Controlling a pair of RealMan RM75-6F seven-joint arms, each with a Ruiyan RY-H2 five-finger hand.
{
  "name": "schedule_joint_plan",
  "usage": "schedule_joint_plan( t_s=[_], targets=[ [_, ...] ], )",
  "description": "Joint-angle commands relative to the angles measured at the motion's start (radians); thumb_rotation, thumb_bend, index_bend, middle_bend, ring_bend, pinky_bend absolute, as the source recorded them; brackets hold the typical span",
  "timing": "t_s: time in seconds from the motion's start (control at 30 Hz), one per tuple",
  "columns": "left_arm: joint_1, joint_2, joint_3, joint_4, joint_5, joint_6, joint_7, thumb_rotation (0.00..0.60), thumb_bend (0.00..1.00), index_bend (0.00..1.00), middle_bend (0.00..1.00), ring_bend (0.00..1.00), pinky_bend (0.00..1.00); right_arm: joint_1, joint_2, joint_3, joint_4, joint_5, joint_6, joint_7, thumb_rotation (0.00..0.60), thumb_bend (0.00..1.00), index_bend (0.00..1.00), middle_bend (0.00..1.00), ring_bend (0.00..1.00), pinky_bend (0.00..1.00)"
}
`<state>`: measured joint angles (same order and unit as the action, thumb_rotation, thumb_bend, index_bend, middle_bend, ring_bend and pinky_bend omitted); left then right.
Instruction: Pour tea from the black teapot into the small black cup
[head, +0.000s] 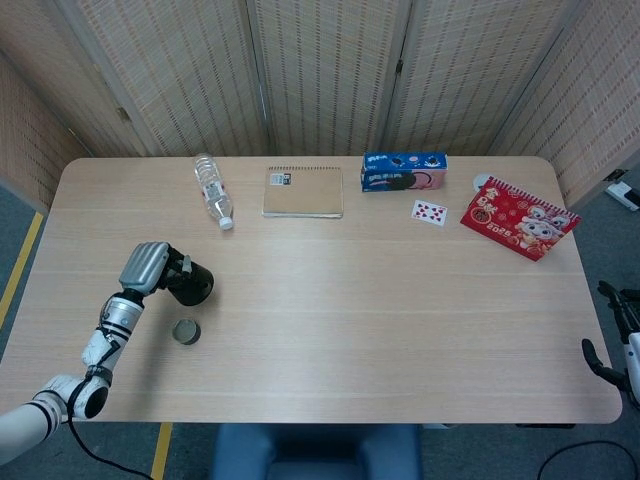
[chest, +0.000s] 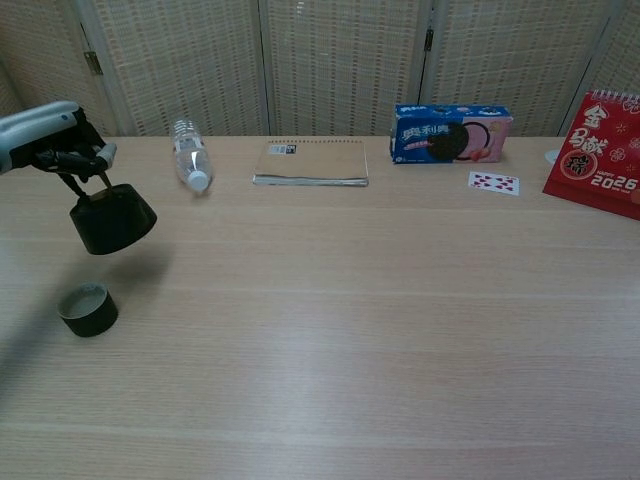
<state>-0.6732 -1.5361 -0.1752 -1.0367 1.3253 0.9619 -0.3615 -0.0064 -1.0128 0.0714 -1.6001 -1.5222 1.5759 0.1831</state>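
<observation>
Up near the table's (head: 330, 300) left edge, the left hand (head: 148, 268) gripped the black teapot (head: 189, 285) by its handle, fingers (chest: 84, 156) curled over the top, and held it tilted in the air, clear of the tabletop (its shadow lay on the wood beneath). The small black cup (head: 186, 331) stood upright on the table just below and in front of the pot, apart from it, toward the front left corner. Of the right hand (head: 612, 340) only dark fingers showed off the table's right edge, apart and grasping nothing.

Along the far edge lay a clear water bottle (head: 212, 190) on its side, then a spiral notebook (head: 303, 192), then a blue biscuit box (head: 403, 171). A playing card (head: 429, 212) lay flat just in front of the box, and a red 2026 desk calendar (head: 518, 217) stood near the far right corner.
</observation>
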Motion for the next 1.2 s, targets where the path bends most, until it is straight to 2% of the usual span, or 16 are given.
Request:
schedule_joint_plan(
  t_s=[0.03,0.1,0.17,0.33,0.57,0.8,0.9,1.1,1.2],
  targets=[
    [-0.011,-0.026,-0.002,0.044,-0.006,-0.026,-0.022,0.588,0.70,1.00,1.00,0.93,0.52,0.001,-0.001,0.000,0.002,0.002,-0.003,0.000,0.600,0.43,0.06,0.20,0.26,0.08],
    [-0.014,-0.036,0.000,0.066,-0.005,-0.035,-0.033,0.572,0.67,1.00,1.00,0.93,0.52,0.002,-0.002,0.000,0.003,0.003,-0.005,0.001,0.600,0.43,0.06,0.20,0.26,0.08],
    [-0.017,-0.049,0.002,0.092,-0.004,-0.042,-0.038,0.522,0.65,1.00,1.00,0.93,0.51,0.003,-0.003,0.001,0.004,0.005,-0.007,0.001,0.600,0.43,0.06,0.20,0.26,0.08],
    [-0.022,-0.080,0.006,0.153,0.000,-0.050,-0.042,0.467,0.61,1.00,1.00,0.93,0.50,0.005,-0.004,0.002,0.006,0.008,-0.012,0.002,0.600,0.43,0.06,0.20,0.26,0.08],
    [-0.022,-0.117,0.013,0.223,0.009,-0.061,-0.081,0.352,0.56,1.00,1.00,0.92,0.49,0.008,-0.006,0.003,0.008,0.013,-0.021,0.003,0.600,0.43,0.06,0.20,0.26,0.08],
    [-0.025,-0.154,0.022,0.286,0.027,-0.054,-0.105,0.299,0.53,1.00,1.00,0.91,0.47,0.012,-0.006,0.007,0.006,0.016,-0.024,-0.002,0.600,0.43,0.06,0.20,0.26,0.08],
    [-0.025,-0.166,0.027,0.306,0.036,-0.050,-0.115,0.276,0.50,1.00,1.00,0.91,0.42,0.012,-0.007,0.008,0.006,0.018,-0.024,-0.003,0.600,0.43,0.06,0.20,0.26,0.08],
    [-0.023,-0.191,0.029,0.342,0.048,-0.028,-0.122,0.261,0.48,1.00,1.00,0.90,0.07,0.012,-0.008,0.008,0.009,0.020,-0.025,-0.003,0.600,0.43,0.06,0.20,0.27,0.08],
    [-0.022,-0.201,0.035,0.360,0.058,-0.012,-0.113,0.241,0.47,1.00,1.00,0.90,0.00,0.012,-0.008,0.009,0.010,0.021,-0.025,-0.002,0.600,0.43,0.06,0.20,0.27,0.08]
  ],
)
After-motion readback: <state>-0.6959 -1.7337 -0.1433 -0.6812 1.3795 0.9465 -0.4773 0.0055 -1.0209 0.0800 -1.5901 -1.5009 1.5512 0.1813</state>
